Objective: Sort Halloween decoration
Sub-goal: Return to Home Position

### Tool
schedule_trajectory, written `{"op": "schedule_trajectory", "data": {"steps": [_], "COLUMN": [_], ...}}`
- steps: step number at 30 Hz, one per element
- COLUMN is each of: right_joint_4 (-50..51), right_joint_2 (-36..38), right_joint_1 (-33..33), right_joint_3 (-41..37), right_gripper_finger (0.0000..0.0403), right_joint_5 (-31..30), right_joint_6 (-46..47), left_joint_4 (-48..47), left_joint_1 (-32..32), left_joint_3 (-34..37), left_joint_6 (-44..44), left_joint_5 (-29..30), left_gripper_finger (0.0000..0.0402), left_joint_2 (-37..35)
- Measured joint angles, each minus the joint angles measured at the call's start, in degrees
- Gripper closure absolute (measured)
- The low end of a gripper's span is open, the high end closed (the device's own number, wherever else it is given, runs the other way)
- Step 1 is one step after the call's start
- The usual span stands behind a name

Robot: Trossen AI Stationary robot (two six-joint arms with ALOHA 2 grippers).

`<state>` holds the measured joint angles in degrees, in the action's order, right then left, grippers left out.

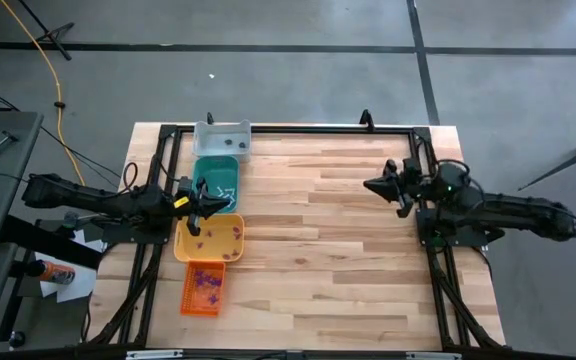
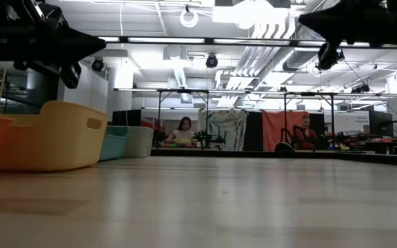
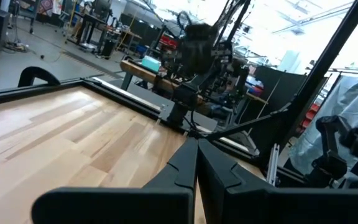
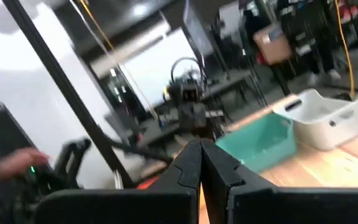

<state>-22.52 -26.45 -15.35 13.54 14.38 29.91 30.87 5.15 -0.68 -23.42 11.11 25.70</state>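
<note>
The Halloween decoration lies sorted in four trays at the table's left. Purple trinkets [image 1: 206, 284] fill the orange tray [image 1: 190, 300], and more purple ones [image 1: 206, 234] lie in the yellow tray [image 1: 182, 246]. Whitish ones [image 1: 224, 188] are in the teal tray [image 1: 202, 170], and dark ones [image 1: 230, 143] are in the grey tray [image 1: 208, 132]. My left gripper [image 1: 223, 204] hovers shut above the border of the teal and yellow trays, pointing level toward the table's right. My right gripper [image 1: 368, 185] hangs shut in the air at the table's right, pointing left. Neither holds anything.
The trays stand in a row along the left edge, seen from the side as the yellow tray [image 2: 54, 134] and the teal tray [image 2: 114, 142]. A black frame [image 1: 298, 128] borders the table. The wooden middle [image 1: 318, 240] lies bare. People sit in the room behind [image 2: 183, 131].
</note>
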Motion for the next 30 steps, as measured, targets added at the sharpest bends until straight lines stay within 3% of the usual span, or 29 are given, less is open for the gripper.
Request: {"op": "schedule_trajectory", "data": {"steps": [4, 10, 16, 24, 30], "right_joint_4": [-12.62, -12.90, -7.55, 5.95, 19.37], "right_joint_2": [-0.93, 1.65, 5.43, 7.06, 6.91], "right_joint_1": [4.13, 7.86, 7.82, 7.80, 7.80], "right_joint_3": [-6.90, -9.70, -12.96, -12.96, -12.96], "right_gripper_finger": [0.0403, 0.0403, 0.0403, 0.0403, 0.0403], "right_joint_5": [-3.76, -4.95, -5.33, -5.44, -5.42], "right_joint_6": [1.61, -2.88, -3.20, -8.43, -9.39], "left_joint_4": [0.00, -0.50, -8.93, -28.91, -29.19], "left_joint_1": [0.00, 0.00, -0.03, -0.03, -0.04], "left_joint_3": [0.01, 0.01, -0.01, -0.01, -0.10], "left_joint_6": [0.00, 0.03, 0.04, 0.06, 0.04], "left_joint_5": [0.00, -0.01, -0.02, -0.09, -2.00], "left_gripper_finger": [0.0402, 0.0402, 0.0402, 0.0402, 0.0402], "left_joint_2": [-0.01, -1.04, -7.14, -13.64, -14.50]}}
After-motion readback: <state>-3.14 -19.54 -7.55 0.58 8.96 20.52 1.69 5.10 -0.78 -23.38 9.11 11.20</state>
